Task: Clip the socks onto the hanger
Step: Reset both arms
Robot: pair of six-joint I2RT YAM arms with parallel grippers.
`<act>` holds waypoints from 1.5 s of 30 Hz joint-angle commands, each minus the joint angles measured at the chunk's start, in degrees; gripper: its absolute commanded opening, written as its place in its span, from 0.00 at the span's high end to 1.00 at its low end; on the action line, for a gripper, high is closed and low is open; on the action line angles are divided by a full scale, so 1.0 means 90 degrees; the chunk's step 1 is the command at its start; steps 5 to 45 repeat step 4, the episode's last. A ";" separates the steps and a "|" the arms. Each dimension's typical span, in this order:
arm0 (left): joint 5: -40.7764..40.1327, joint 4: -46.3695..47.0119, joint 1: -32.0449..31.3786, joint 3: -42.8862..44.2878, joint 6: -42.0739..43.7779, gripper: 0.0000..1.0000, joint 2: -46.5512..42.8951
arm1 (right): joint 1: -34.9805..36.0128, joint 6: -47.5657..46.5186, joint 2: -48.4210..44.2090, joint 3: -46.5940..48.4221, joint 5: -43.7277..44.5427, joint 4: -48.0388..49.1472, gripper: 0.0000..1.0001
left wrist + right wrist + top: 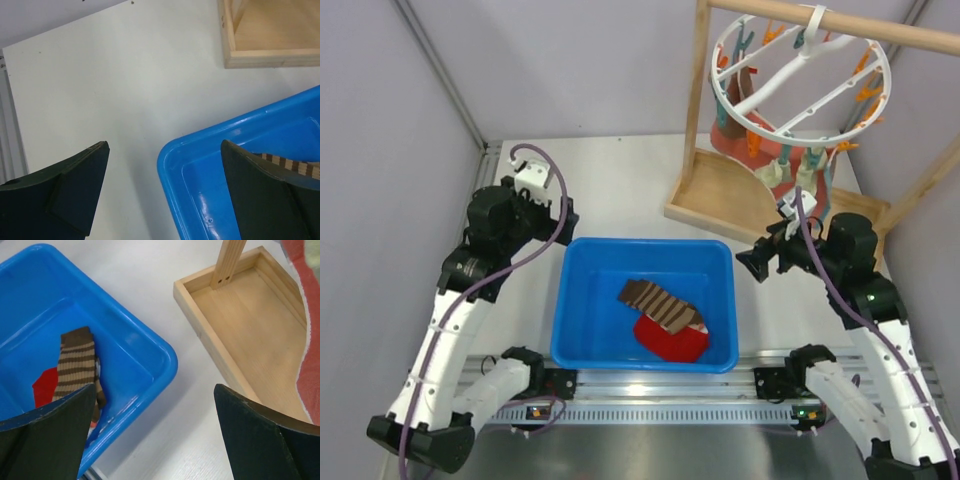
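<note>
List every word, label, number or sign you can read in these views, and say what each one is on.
None can be read.
There is no lettering on the blue bin, the wooden frame, the hanger or the arms.
Any marks on the rail at the arms' bases are too small to read.

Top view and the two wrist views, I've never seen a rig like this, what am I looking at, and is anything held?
Two robot arms stand at a table's near edge. The top view looks down on both; each wrist view looks out between that arm's own dark jaws. The left gripper and right gripper are open, holding nothing. A blue bin holds a brown striped sock and a red sock. From a wooden frame hangs a white ring hanger; two cream socks seem clipped beneath it.
</note>
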 commanded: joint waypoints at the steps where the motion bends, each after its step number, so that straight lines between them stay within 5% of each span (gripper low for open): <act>1: -0.0005 0.0156 0.0177 -0.0233 0.0121 0.02 -0.0336 | 0.0181 -0.0266 -0.0078 -0.0007 0.0216 0.0213 0.00; 45: 0.0151 0.0158 0.0275 -0.0351 0.0150 0.02 -0.0502 | 0.0191 -0.0276 -0.0146 -0.0046 0.0206 0.0242 0.00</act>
